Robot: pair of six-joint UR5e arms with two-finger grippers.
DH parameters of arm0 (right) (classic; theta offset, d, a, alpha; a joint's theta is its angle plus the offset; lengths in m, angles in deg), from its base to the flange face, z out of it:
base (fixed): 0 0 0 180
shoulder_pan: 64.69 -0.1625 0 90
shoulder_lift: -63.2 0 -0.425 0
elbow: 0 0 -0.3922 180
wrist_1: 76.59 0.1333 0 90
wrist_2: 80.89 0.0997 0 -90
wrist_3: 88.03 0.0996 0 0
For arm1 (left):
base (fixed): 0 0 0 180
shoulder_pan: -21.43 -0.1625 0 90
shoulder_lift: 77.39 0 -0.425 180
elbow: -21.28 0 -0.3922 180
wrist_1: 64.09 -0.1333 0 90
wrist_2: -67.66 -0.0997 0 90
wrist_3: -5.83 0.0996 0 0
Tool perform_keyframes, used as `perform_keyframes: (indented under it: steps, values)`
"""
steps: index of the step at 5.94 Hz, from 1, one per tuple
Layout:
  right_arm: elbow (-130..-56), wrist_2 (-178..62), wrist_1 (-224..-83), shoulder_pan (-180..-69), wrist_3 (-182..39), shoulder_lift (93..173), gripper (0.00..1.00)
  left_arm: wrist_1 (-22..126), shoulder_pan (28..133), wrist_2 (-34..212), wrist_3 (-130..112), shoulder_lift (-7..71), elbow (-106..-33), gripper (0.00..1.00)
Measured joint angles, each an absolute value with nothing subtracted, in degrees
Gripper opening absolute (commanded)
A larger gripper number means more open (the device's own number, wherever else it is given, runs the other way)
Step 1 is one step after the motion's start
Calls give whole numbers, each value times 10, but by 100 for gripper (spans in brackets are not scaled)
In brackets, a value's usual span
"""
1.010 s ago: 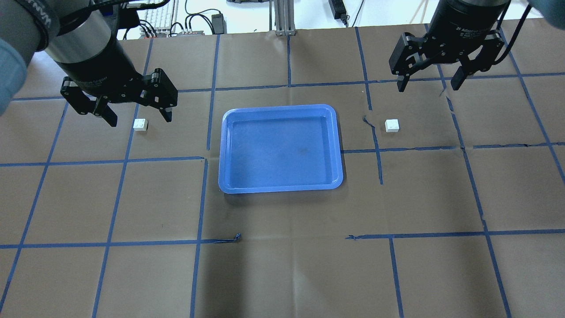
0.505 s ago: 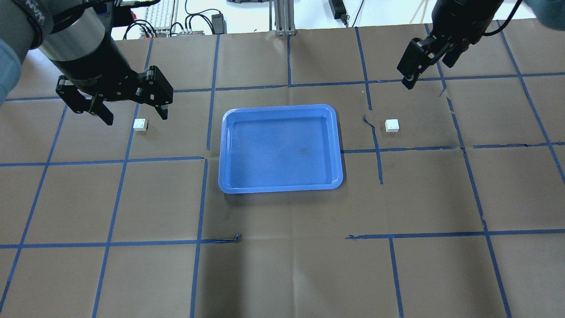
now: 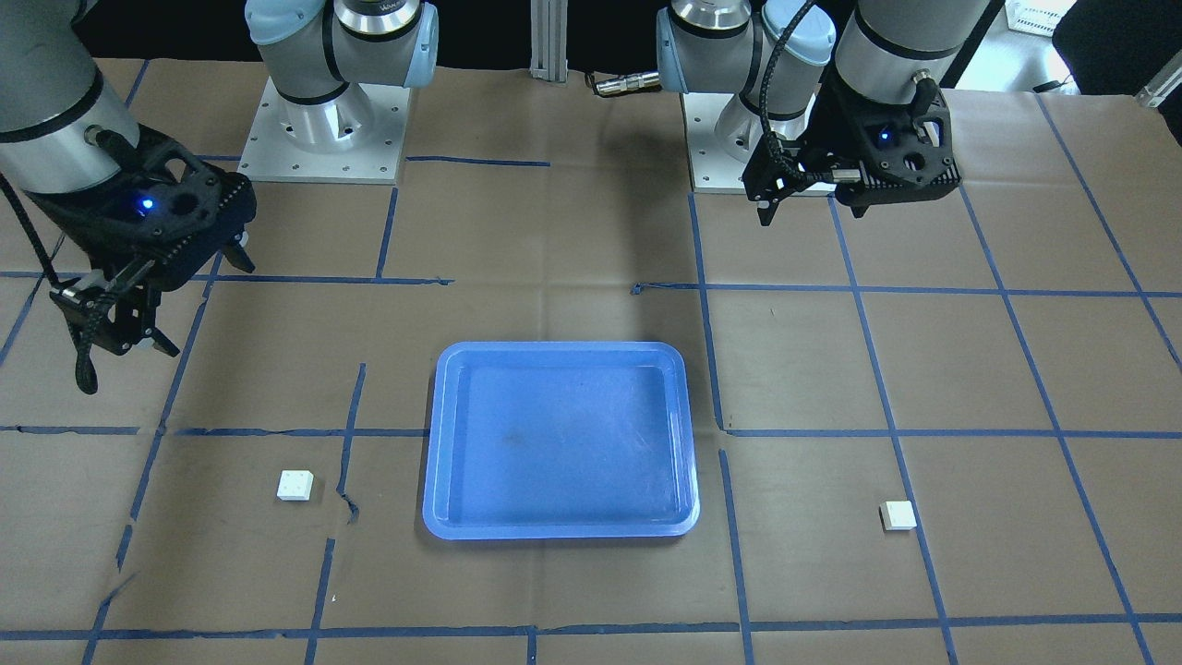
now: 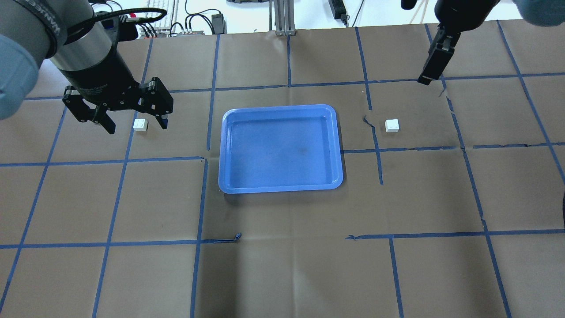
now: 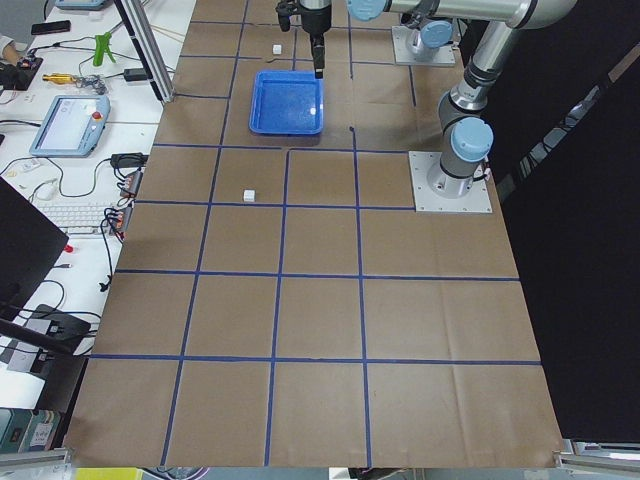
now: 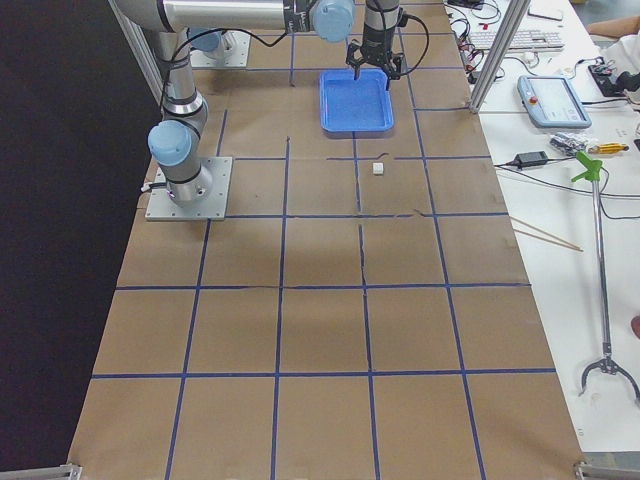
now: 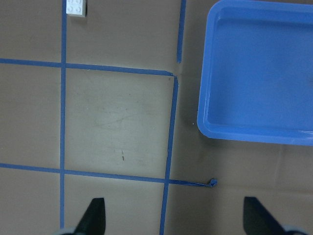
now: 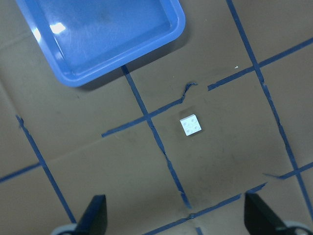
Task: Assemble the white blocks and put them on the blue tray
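Observation:
The blue tray [image 4: 280,107] lies empty mid-table, also in the front view [image 3: 559,443]. One white block [image 4: 140,125] sits left of it, top left in the left wrist view [image 7: 77,7]. The other white block [image 4: 392,125] sits to the tray's right, central in the right wrist view [image 8: 190,125]. My left gripper [image 4: 137,128] is open and empty, held high; its fingers are well away from the left block. My right gripper [image 4: 427,77] is open and empty, seen edge-on, raised behind the right block.
The table is brown paper with a blue tape grid, torn in places [image 4: 238,237]. A keyboard and cables [image 4: 163,17] and a metal post [image 4: 282,20] stand beyond the far edge. The two arm bases [image 3: 323,120] are mounted at the robot's side.
My right gripper has turned about its axis from broadside to edge-on and shifted toward the far edge. My left gripper has drifted slightly. Blocks and tray have not moved.

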State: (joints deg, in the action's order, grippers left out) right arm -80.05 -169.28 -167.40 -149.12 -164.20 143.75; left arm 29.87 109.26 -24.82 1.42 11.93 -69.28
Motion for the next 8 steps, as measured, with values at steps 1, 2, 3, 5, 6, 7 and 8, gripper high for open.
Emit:
perform_keyframes:
  steps: [1, 2, 3, 5, 6, 7, 8]
  values:
    - [-790, -1685, -1675, -1465, -1762, 1420, 100, 261, 1067, -246, 28, 151, -686, 99]
    - [-784, -1654, -1676, -1441, -1855, 1404, 99, 207, 1037, -244, 67, 188, -691, 99]
    - [-789, -1607, -1677, -1424, -1916, 1395, 99, 153, 1002, -241, 118, 233, -697, 99]
    - [-829, -1513, -1685, -1388, -1977, 1377, 100, 36, 959, -239, 201, 324, -697, 99]
    - [-864, -1468, -1707, -1365, -2006, 1358, 100, -23, 950, -238, 220, 368, -697, 98]
    - [-899, -1435, -1748, -1351, -2022, 1337, 100, -74, 946, -238, 231, 407, -699, 97]
    - [-928, -1413, -1806, -1346, -2027, 1312, 100, -105, 944, -238, 238, 438, -700, 92]
